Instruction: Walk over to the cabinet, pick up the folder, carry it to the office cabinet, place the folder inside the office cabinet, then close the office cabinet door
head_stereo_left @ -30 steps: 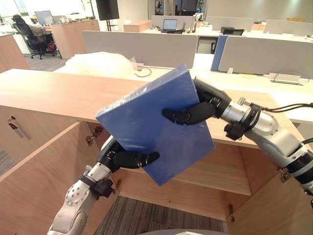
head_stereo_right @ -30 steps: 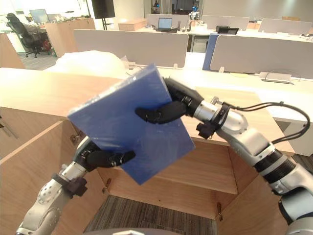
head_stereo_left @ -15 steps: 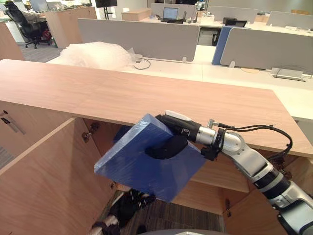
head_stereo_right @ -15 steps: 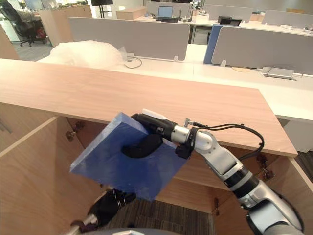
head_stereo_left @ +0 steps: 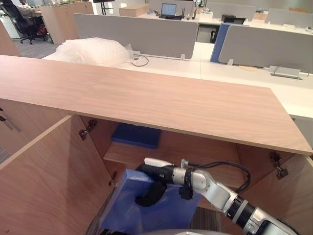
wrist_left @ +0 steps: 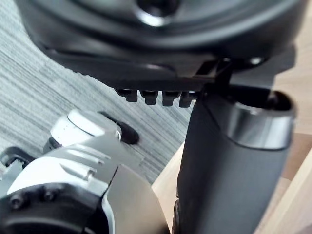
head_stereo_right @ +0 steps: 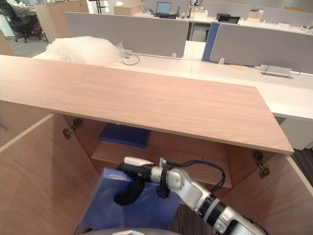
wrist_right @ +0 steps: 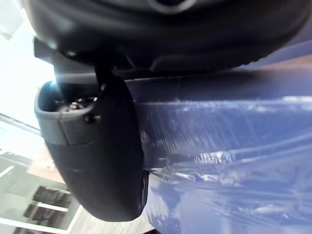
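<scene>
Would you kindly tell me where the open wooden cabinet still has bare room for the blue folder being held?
The wooden shelf is bare from the dark blue flat folder lying at its left end across to its right end. The right robot hand grips the blue plastic-wrapped folder in front of the cabinet.

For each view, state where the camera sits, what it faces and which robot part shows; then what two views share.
Left eye view: on the head, down at the open office cabinet; right hand grips the folder.
Right eye view: same scene, slightly aside.
Left wrist view: along the left hand, toward carpet.
Right wrist view: along the right hand, at the folder.
Shared: the held folder.
</scene>
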Motion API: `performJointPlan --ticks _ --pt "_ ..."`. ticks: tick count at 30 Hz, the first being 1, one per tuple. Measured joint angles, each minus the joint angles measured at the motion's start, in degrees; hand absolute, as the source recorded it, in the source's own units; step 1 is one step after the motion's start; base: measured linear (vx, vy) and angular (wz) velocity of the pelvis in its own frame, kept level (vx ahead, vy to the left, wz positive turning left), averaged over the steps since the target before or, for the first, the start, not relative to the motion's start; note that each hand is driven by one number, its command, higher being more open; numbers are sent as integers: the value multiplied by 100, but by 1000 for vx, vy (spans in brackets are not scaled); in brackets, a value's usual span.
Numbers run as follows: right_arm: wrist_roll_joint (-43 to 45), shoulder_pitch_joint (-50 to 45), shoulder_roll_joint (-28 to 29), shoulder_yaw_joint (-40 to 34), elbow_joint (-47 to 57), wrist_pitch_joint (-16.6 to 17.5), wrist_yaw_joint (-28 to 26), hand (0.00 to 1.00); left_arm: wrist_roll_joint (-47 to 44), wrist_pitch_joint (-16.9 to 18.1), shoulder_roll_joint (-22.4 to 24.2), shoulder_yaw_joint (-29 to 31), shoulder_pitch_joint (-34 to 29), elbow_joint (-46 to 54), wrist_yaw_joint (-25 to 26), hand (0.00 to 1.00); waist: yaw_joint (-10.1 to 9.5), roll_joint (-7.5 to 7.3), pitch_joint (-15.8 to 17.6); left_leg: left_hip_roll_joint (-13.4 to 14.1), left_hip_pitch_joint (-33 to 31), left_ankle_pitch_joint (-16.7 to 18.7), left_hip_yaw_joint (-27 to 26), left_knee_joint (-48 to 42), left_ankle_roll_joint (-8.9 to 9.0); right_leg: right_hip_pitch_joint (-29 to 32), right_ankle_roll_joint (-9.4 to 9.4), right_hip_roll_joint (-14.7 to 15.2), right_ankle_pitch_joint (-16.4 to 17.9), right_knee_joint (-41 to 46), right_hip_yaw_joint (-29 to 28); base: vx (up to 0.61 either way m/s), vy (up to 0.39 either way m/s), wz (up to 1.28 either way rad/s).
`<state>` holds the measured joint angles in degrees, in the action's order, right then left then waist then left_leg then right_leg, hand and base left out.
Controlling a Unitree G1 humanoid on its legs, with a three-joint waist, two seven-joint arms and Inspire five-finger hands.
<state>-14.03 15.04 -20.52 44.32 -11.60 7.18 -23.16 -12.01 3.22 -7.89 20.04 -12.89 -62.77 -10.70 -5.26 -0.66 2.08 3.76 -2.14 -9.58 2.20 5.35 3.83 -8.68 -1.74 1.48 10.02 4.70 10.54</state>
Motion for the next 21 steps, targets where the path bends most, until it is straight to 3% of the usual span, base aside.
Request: performJointPlan --ticks 3,7,10,13,15,17,18,21 --pt "-221 -4 47 57 -363 5 167 0 139 -8 35 186 -4 -34 313 100 57 43 43 -25 5 29 -6 -1 -8 -5 10 27 13 3 -2 14 -6 0" --pt "-644 6 614 52 -1595 4 605 0 168 -8 78 286 17 -45 536 100 56 36 126 -31 36 47 -7 -3 -4 -42 24 30 51 9 0 47 -40 0" --pt "-567 5 1143 -493 -2791 -84 967 0 131 -6 207 282 109 -43 690 100 38 69 238 -41 52 69 -2 -3 5 -65 26 37 75 13 12 24 -32 2" --pt "187 4 1473 -1505 -3780 -238 1348 0 121 -4 338 239 199 -38 775 100 36 149 408 -100 132 82 48 -1 -7 -169 -7 81 123 22 78 4 -13 11" --pt "1173 15 1609 -2307 -4266 -361 1674 0 -4 -2 342 102 215 -12 798 100 29 148 432 -143 123 85 126 -1 -10 -196 -28 106 154 27 159 -3 -6 22" --pt "2766 39 1520 -3323 -4764 -421 2261 0 -247 2 376 31 233 24 871 100 -32 112 471 -186 125 92 155 0 -20 -220 -57 144 176 27 198 13 5 12" --pt "3157 43 1439 -3470 -4836 -421 2372 0 -326 2 384 5 251 24 898 100 -38 102 488 -194 125 94 155 0 -23 -223 -61 151 179 27 199 0 0 0" --pt "6397 29 1470 -4732 -4957 -187 2562 0 -578 -4 392 -189 259 24 1013 100 61 112 593 -216 132 96 136 0 -27 -236 -67 177 181 30 187 4 5 -3"
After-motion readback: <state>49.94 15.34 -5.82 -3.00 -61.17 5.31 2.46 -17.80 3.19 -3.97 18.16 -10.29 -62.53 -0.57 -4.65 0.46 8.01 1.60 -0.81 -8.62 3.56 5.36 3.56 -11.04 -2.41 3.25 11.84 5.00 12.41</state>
